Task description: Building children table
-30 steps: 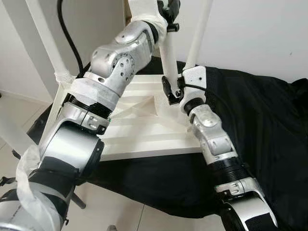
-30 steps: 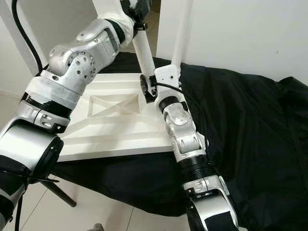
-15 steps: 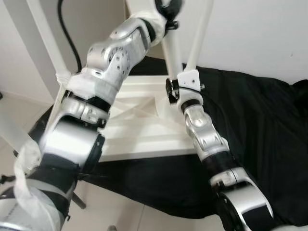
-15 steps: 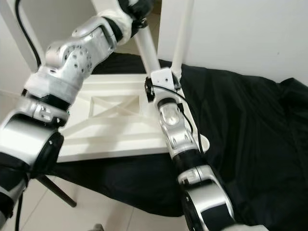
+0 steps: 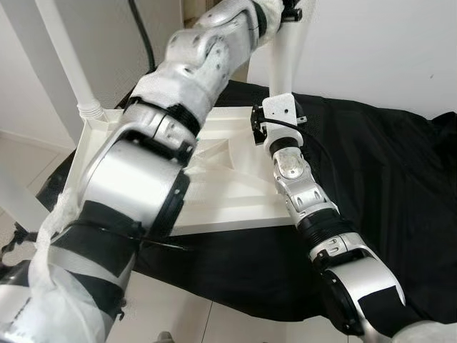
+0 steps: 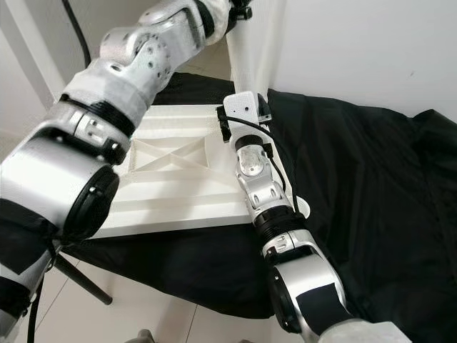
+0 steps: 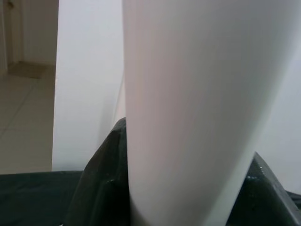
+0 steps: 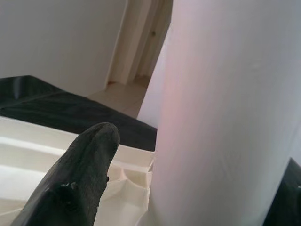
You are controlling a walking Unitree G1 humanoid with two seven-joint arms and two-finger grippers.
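A pale tiled floor point(image 5: 235, 321) and plain white walls frame a low surface draped in a black cloth point(image 5: 385, 171). On the cloth lies a white children's table top point(image 5: 228, 193), upside down, its ribbed underside and crossed bracing facing up. White table legs stand upright from its corners: one at the far left corner point(image 5: 68, 61), and one at the far right corner point(image 5: 285, 68) that both arms are working on. The left gripper point(image 7: 169, 188) reaches up and across to the upper part of this leg; in the left wrist view its two black fingers point(image 7: 101, 183) sit on either side of the white tube, clamped around it. The right gripper point(image 8: 188, 188) is lower, at the base of the same leg where it meets the table top; in the right wrist view one black finger point(image 8: 77, 181) lies to one side of the leg and the other at its far side, jaws open around the tube. A black cable point(image 5: 143, 43) hangs behind the left arm.
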